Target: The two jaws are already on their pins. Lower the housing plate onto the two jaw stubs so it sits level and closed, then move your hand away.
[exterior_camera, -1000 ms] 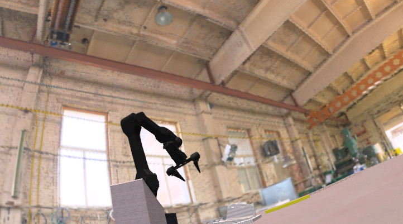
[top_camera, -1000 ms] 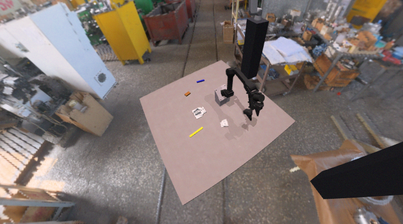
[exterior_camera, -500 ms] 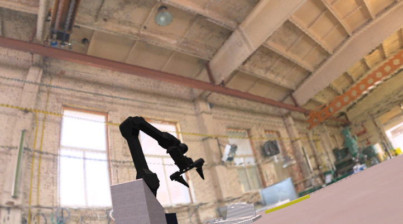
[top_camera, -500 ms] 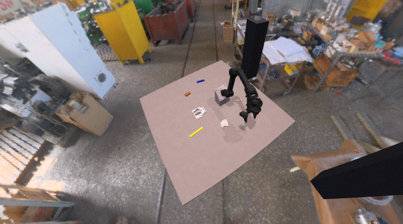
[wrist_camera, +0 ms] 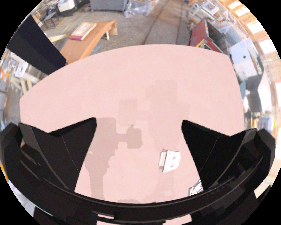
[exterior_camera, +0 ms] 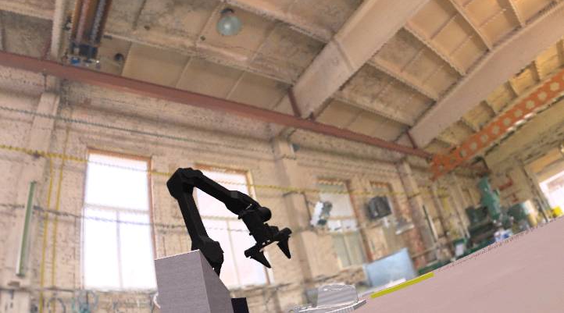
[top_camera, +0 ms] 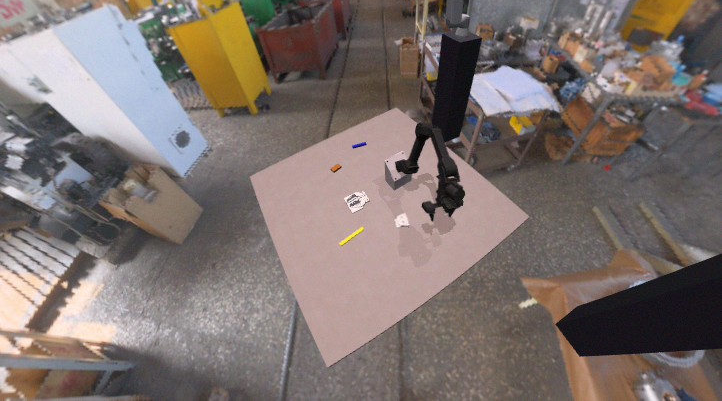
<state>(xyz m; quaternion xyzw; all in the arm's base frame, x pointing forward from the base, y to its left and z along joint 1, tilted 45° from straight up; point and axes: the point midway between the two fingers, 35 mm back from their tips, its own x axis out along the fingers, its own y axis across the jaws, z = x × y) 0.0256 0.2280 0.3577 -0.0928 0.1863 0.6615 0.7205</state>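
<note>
A small white piece (top_camera: 401, 220) (wrist_camera: 170, 161), apparently the housing plate, lies on the table. A larger white part with dark openings (top_camera: 355, 201), apparently the base with the jaws, lies to its left in the top view; its jaws and pins are too small to tell apart. A white edge (wrist_camera: 196, 188) shows partly hidden beside the right finger in the wrist view. My gripper (top_camera: 441, 217) (exterior_camera: 280, 262) (wrist_camera: 139, 123) is open and empty. It hangs above the table, to the right of the small white piece in the top view.
A grey block (top_camera: 397, 179) (exterior_camera: 179, 280) stands beside the arm's base. A yellow bar (top_camera: 351, 236) (exterior_camera: 401, 285), an orange block (top_camera: 335, 168) and a blue bar (top_camera: 359, 145) lie on the table (top_camera: 341, 300). A pale low shape (exterior_camera: 337, 295) shows at the exterior view's bottom edge.
</note>
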